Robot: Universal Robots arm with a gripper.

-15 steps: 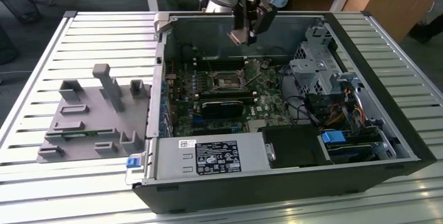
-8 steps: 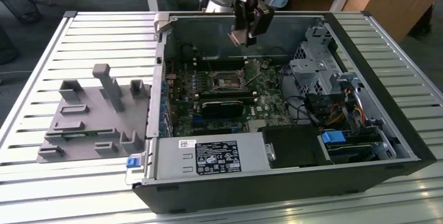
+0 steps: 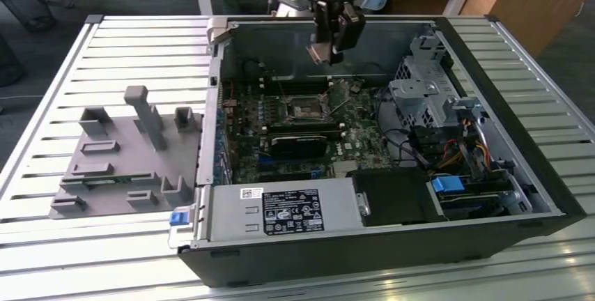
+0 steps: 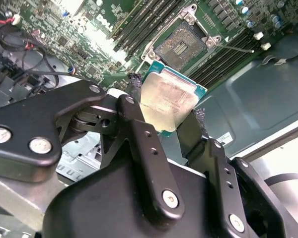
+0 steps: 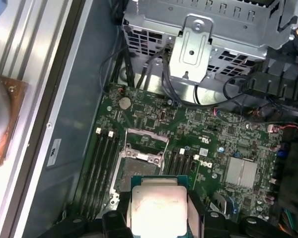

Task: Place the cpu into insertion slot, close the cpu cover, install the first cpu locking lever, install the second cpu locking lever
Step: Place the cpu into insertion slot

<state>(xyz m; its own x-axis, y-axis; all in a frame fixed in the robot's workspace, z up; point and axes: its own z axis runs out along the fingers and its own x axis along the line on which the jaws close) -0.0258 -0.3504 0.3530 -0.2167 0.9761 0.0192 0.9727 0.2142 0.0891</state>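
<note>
Exterior view: high, angled down over open computer case [image 3: 372, 252] on bench [image 3: 111, 50]. Both wrist views: close above motherboard [image 5: 154, 119], sharing insertion slot [image 4: 181, 45] [image 5: 139, 163].

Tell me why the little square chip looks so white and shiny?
Glare: in the second wrist view, light bounces off the cpu, washing its metal face pale; the first wrist view shows the same shine; in the exterior view, the computer case looks shadowed inside.

cpu [image 4: 171, 91] silver, teal rim | motherboard [image 5: 154, 116] green | gripper [image 4: 166, 102] black | fixture [image 3: 121, 165] grey
</note>
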